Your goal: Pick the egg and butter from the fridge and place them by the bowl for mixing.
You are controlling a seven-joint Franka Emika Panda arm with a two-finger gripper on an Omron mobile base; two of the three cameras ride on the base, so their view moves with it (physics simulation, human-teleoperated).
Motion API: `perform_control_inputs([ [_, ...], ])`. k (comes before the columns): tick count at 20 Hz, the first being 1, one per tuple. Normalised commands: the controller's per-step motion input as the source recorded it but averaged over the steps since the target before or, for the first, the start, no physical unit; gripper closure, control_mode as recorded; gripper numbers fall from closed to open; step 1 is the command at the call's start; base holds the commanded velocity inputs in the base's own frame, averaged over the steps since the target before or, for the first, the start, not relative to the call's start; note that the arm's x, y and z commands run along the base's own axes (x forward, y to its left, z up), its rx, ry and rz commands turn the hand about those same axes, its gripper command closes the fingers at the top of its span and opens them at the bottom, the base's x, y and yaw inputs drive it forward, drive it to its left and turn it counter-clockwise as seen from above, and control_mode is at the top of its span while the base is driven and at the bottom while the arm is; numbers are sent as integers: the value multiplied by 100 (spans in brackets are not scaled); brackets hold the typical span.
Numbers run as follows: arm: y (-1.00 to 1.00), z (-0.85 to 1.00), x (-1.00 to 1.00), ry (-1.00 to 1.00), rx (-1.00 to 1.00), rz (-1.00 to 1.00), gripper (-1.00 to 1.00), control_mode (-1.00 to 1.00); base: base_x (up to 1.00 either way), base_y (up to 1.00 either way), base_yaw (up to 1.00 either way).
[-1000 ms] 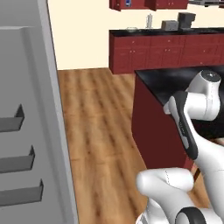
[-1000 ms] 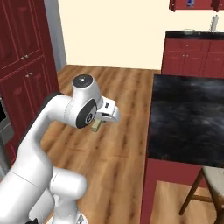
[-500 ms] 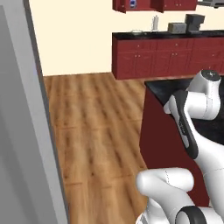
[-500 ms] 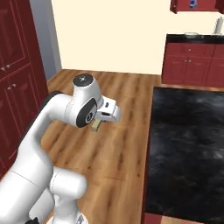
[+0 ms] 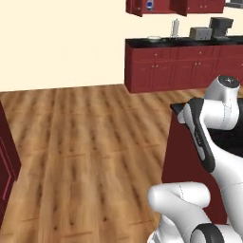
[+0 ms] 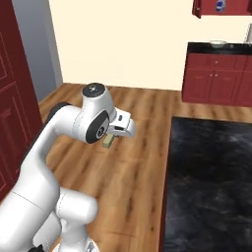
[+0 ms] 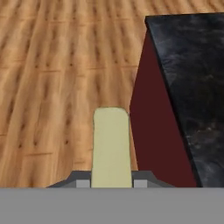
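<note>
Wood floor (image 5: 85, 142) spreads under a cream wall (image 5: 61, 42). Red cabinets (image 5: 180, 71) at 1 o'clock; black counter (image 6: 211, 182) at 3 o'clock.

A pale yellow-cream butter (image 7: 111, 146) stick sits between grey finger bases at the bottom of the hand view; in the right base view it reads as a dull olive-yellow block. The floor (image 5: 85, 142) is warm brown wood with darker grain streaks and plank seams. The counter (image 6: 211, 182) at lower right has a black top mottled with grey speckles and a dark red side. The cupboards (image 5: 175, 69) at upper right are dark red under a black top. The wall (image 6: 123, 39) is plain cream. The arm (image 6: 54, 147) is white with dark joints.
</note>
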Motion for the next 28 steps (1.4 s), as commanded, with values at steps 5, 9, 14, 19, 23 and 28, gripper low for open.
perform_control_inputs([
  [5, 0, 0, 0, 0, 0, 0, 100, 100, 94, 23, 0],
  [9, 0, 0, 0, 0, 0, 0, 100, 100, 94, 23, 0],
  [14, 0, 0, 0, 0, 0, 0, 100, 100, 94, 22, 0],
  [19, 0, 0, 0, 0, 0, 0, 100, 100, 94, 20, 0],
  [23, 0, 0, 0, 0, 0, 0, 100, 100, 94, 18, 0],
  [28, 0, 0, 0, 0, 0, 0, 100, 100, 94, 14, -1],
])
